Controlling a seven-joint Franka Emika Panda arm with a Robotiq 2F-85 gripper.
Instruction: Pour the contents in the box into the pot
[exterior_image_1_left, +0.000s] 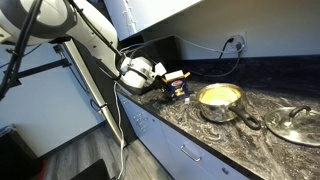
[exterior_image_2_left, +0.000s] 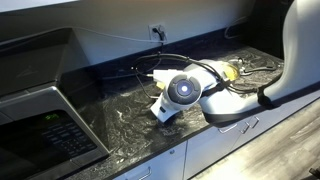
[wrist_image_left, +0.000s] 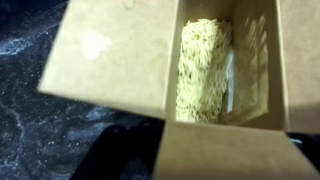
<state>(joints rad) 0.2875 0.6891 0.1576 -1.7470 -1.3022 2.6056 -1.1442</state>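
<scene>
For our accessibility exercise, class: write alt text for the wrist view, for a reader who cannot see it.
An open cardboard box fills the view, seen from above, with its brown flaps spread wide and a pale block of noodles inside. Dark speckled countertop shows at the left.

pot (exterior_image_1_left: 216, 109) on counter (exterior_image_1_left: 210, 137) btwn box (exterior_image_1_left: 178, 88) & lid (exterior_image_1_left: 297, 122), outlet (exterior_image_1_left: 237, 42) behind pot, noodles (wrist_image_left: 203, 70) in box

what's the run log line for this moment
pour: not yet done | tool: by box, grip unclear | box: flaps open, noodles inside | pot: uncovered, apart from box
</scene>
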